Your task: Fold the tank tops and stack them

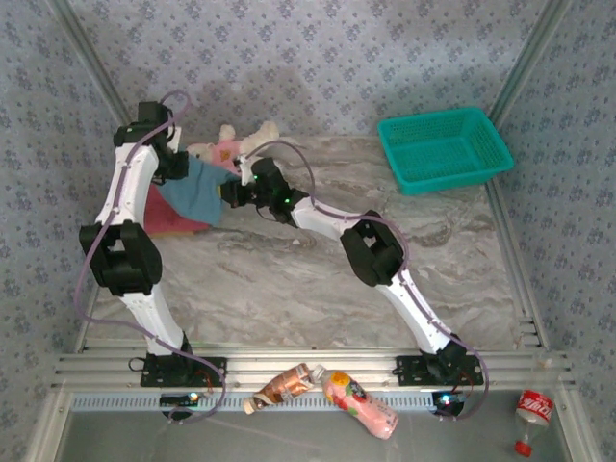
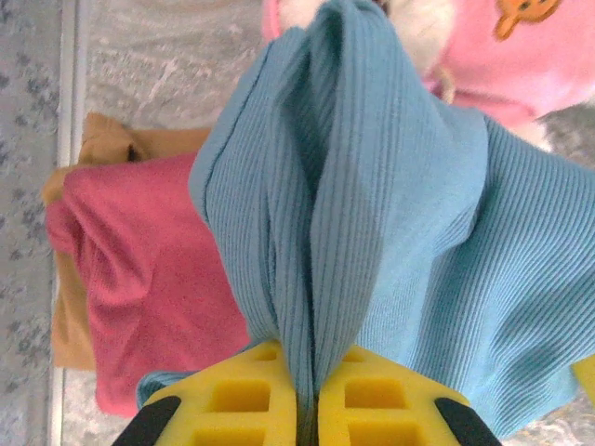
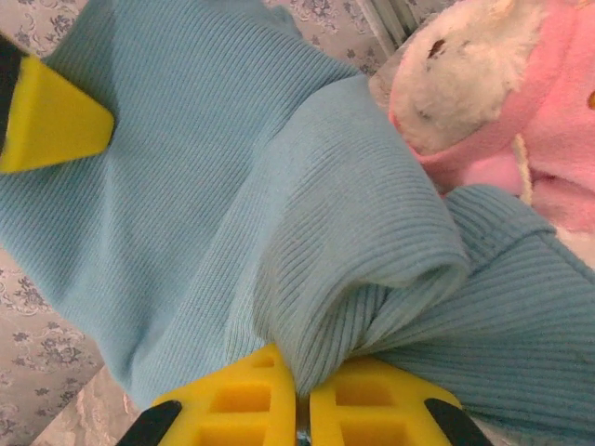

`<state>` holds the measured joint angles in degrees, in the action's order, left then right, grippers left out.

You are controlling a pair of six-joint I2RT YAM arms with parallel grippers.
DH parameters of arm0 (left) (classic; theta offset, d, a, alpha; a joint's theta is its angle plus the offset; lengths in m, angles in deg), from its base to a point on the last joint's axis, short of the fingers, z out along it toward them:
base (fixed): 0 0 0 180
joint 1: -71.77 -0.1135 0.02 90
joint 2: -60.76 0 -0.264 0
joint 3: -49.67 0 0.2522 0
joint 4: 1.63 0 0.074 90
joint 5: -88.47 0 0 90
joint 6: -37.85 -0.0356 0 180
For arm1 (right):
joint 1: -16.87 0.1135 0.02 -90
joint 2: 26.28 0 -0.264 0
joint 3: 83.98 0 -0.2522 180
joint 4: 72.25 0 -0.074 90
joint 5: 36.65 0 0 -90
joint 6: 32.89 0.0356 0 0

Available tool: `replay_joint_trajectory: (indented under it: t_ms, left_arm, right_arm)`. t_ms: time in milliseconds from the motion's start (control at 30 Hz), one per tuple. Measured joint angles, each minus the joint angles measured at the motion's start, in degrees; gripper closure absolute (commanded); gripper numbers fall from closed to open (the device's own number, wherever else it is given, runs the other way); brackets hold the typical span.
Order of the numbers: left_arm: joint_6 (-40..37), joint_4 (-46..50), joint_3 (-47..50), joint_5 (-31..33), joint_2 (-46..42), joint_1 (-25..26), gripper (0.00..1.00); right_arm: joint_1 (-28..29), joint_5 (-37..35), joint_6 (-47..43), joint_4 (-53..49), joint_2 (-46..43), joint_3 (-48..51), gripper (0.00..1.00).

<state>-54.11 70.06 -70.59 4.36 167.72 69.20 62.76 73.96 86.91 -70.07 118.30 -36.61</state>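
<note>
Yellow fingers (image 2: 242, 395) of the left gripper (image 2: 307, 400) sit closest in the left wrist view. They are pressed together on a bunched fold of the dusty blue tank top (image 2: 390, 232), and the ribbed cloth rises from the pinch in deep pleats. In the right wrist view, the right gripper (image 3: 302, 404) is likewise clamped on a rolled edge of the same top. With both arms pinching it at separate spots, the garment hangs lifted between them at the far left of the table (image 1: 289, 279), probably so it can be spread flat or doubled over for folding. Below it, the dark red tank top (image 2: 149, 269) lies in a compact pile on the tan-brown tank top (image 2: 70, 325), a stack that looks ready to receive the blue one. Just beside the raised cloth lies the plush doll (image 3: 483, 102) in pink, near enough to get brushed. At the far right, well apart from all this, stands the teal basket (image 1: 452, 178)
</note>
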Motion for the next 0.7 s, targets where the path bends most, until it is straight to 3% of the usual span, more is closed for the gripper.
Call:
replay_joint_trajectory:
  t_ms: [267, 400, 633, 700]
  left_arm:
    - [0.5, -5.7, 12.3, 0.6, -1.9, -6.0, 1.00]
    - [1.0, -9.0, 15.5, 0.1, -1.8, -6.7, 0.99]
    - [1.6, -13.0, 17.0, -0.3, 0.9, -9.5, 0.89]
    - [1.7, -13.1, 16.7, -0.3, 2.8, -10.2, 0.82]
  right_arm:
    - [1.3, -1.4, -0.8, -2.6, 7.3, -7.5, 0.86]
    - [1.4, -2.7, -1.1, -4.6, 9.1, -8.9, 0.78]
    - [0.9, -4.3, -2.3, -7.1, 8.7, -8.5, 0.64]
    - [0.5, -4.5, -2.3, -7.2, 7.0, -5.8, 0.62]
